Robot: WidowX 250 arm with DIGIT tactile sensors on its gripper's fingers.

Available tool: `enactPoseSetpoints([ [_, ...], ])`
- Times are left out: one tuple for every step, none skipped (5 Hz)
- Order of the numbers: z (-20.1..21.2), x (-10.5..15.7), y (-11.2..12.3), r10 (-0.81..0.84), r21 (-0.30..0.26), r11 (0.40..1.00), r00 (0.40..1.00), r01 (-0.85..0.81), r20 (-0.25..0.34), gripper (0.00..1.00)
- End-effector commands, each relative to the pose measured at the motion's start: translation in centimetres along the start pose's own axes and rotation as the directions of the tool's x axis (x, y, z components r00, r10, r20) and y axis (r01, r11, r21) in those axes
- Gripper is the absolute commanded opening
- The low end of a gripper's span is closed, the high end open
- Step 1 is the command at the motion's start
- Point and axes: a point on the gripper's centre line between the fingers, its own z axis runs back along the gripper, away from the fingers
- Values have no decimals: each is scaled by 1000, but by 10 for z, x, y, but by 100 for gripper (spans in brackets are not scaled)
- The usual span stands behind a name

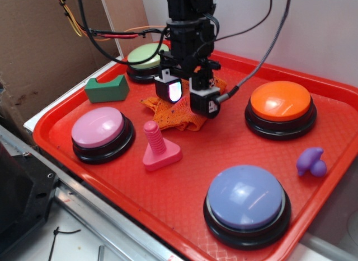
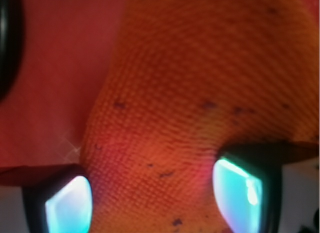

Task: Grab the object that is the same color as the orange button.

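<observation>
- The claw [image 1: 187,98] is down over the orange rag [image 1: 173,114], jaws apart, one glowing pad on each side of the cloth's raised fold.
- From the wrist, the rag [image 2: 190,108] fills the frame and bulges up between the two lit fingertips [image 2: 67,205]; whether the pads actually press the knit, I cannot tell.
- That rag lies near the middle of the red tray [image 1: 335,154], toward its far edge, just in front of the green button [image 1: 146,55].
- Step in hand, by my reading: the grasp itself, claw placed but not closed. Next move calls for pinching the fold, then a straight lift.
- The orange button [image 1: 281,101] sits toward the tray's right edge, well apart.
- Only the exterior view shows the surroundings: pink button [image 1: 98,127], purple button [image 1: 245,196], pink peg [image 1: 156,147], green block [image 1: 106,88]. The wrist alone shows the coarse weave up close.
</observation>
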Motion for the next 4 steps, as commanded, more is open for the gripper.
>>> enactPoseSetpoints([
  [9,-1,15,46,76,996,998,-50,53,100],
  [12,-10,22,92,102,990,994,-98,60,0],
  [17,-14,23,91,150,983,993,-101,71,0],
  [22,-16,22,94,153,983,992,-105,79,0],
])
